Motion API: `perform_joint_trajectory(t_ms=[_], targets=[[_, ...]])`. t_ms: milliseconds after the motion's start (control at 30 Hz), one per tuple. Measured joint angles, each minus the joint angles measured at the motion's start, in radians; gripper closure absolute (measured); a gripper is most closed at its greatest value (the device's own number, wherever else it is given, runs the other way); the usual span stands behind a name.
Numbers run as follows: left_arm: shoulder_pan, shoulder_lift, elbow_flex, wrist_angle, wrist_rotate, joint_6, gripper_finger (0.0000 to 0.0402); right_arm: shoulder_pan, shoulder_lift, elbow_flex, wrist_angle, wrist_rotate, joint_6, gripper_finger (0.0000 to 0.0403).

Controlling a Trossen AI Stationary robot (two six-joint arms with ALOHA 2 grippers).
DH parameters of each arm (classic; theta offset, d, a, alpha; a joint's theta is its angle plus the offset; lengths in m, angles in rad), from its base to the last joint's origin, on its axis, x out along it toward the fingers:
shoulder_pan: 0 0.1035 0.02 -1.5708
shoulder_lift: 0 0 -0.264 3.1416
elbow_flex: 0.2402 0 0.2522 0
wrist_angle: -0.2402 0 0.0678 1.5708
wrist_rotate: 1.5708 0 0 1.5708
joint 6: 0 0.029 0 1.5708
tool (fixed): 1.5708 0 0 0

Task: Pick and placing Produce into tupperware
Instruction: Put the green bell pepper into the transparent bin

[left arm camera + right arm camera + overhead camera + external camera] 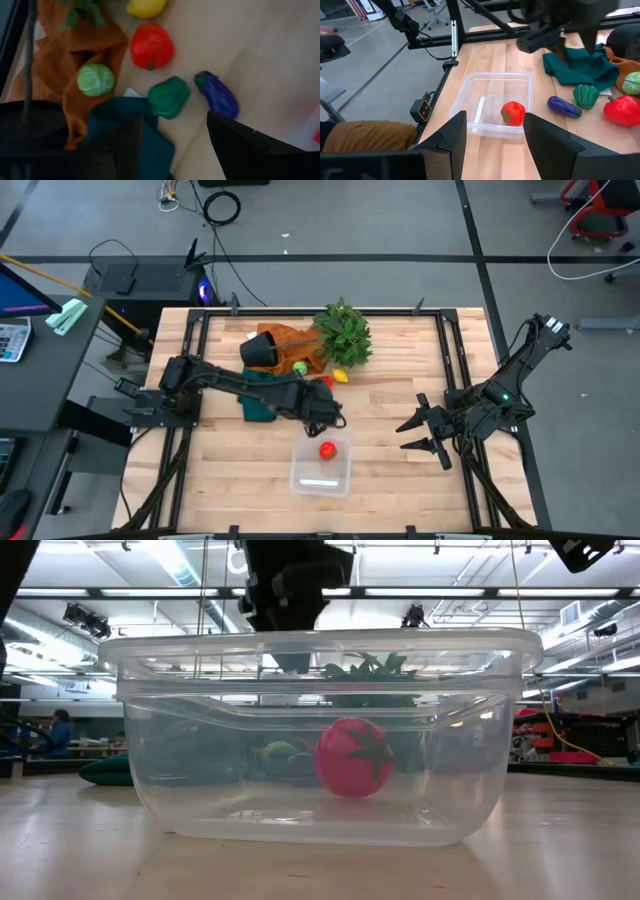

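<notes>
The clear tupperware (321,467) sits at the table's near edge with a red tomato (327,449) inside. Just beyond it the left gripper (326,418) hovers, fingers apart and empty, over the purple eggplant (217,93), green pepper (169,96), red pepper (151,46), cabbage (95,79) and yellow piece (146,7). The right gripper (425,434) waits at the right, fingers apart

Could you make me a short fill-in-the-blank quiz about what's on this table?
1. The only piece inside the clear tub is a red ____.
2. The purple eggplant lies right beside a dark green ____.
3. The light green cabbage rests on an ____ cloth.

Missing words: tomato; pepper; orange
</notes>
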Motion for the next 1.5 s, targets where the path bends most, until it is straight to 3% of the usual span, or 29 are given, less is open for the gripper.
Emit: perform_joint_trajectory(t_ms=[133, 267, 433, 633, 833, 1067, 1267, 1500], targets=[[0.039, 0.002, 0.0, -0.007, 0.016, 0.0, 0.0175, 0.0, 0.0, 0.0, -0.026, 0.067, -0.004, 0.0248], [0.066, 0.003, -0.004, -0.011, 0.023, -0.003, 0.0175, 0.0, 0.0, 0.0, -0.073, 0.214, 0.022, 0.0248], [0.095, 0.004, -0.06, 0.005, 0.052, -0.033, 0.0175, 0.0, 0.0, 0.0, -0.183, 0.395, 0.11, 0.0248], [0.131, 0.005, -0.159, 0.085, 0.122, -0.085, 0.0175, -0.008, 0.0, 0.0, -0.304, 0.524, 0.211, 0.0248], [0.156, 0.005, -0.178, 0.157, 0.131, -0.039, 0.0175, -0.055, 0.0, 0.0, -0.321, 0.512, 0.194, 0.0248], [0.179, 0.005, -0.178, 0.217, 0.197, 0.036, 0.0169, -0.117, 0.0, 0.0, -0.325, 0.365, 0.173, 0.0238], [0.198, 0.005, -0.178, 0.224, 0.266, -0.034, 0.0137, -0.135, 0.0, 0.0, -0.328, 0.351, 0.159, 0.0226], [0.196, 0.005, -0.178, 0.243, 0.226, -0.092, 0.0084, -0.135, 0.0, 0.0, -0.328, 0.348, 0.163, 0.0219]])
